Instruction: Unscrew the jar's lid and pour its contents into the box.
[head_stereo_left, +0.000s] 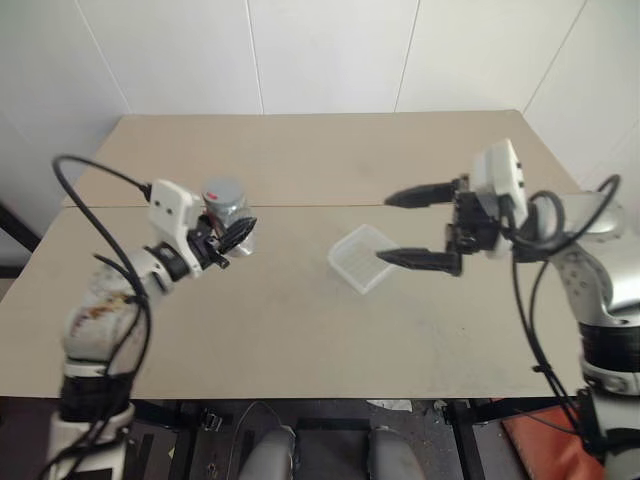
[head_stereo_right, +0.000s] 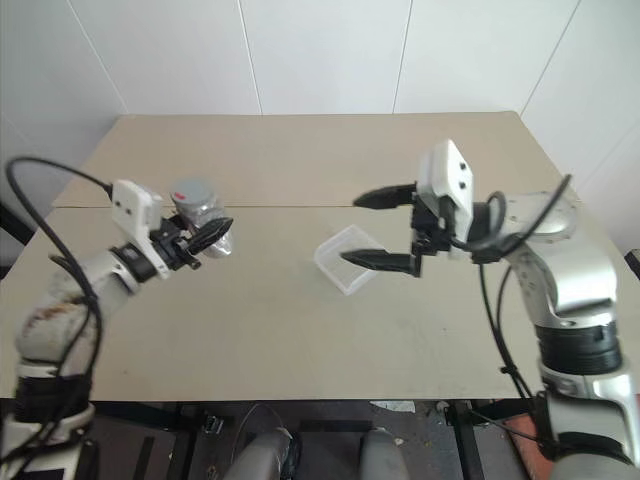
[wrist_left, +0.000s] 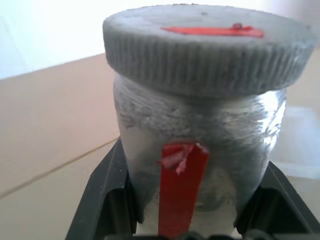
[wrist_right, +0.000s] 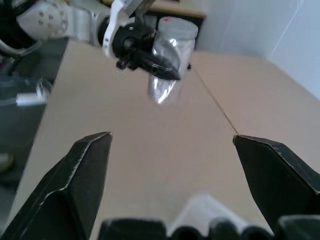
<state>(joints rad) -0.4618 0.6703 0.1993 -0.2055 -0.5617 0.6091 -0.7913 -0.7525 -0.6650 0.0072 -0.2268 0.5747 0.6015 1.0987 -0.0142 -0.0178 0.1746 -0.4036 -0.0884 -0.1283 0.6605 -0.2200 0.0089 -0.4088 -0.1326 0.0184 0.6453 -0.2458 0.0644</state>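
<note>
My left gripper (head_stereo_left: 238, 232) is shut on the jar (head_stereo_left: 230, 218) and holds it upright above the left part of the table. The grey ribbed lid (wrist_left: 205, 50) sits on the jar, with a red tape strip across its top. Black fingers (wrist_left: 102, 195) clamp the jar's lower wall on both sides. I cannot make out the contents through the wall. The clear box (head_stereo_left: 362, 258) lies on the table right of centre. My right gripper (head_stereo_left: 388, 228) hangs wide open just over the box, pointing left toward the jar (wrist_right: 170, 60), with nothing between its fingers.
The tan table (head_stereo_left: 300, 330) has a seam running across its middle. White walls stand behind it. Black cables loop off both arms. A red-orange object (head_stereo_left: 540, 440) lies on the floor at the lower right.
</note>
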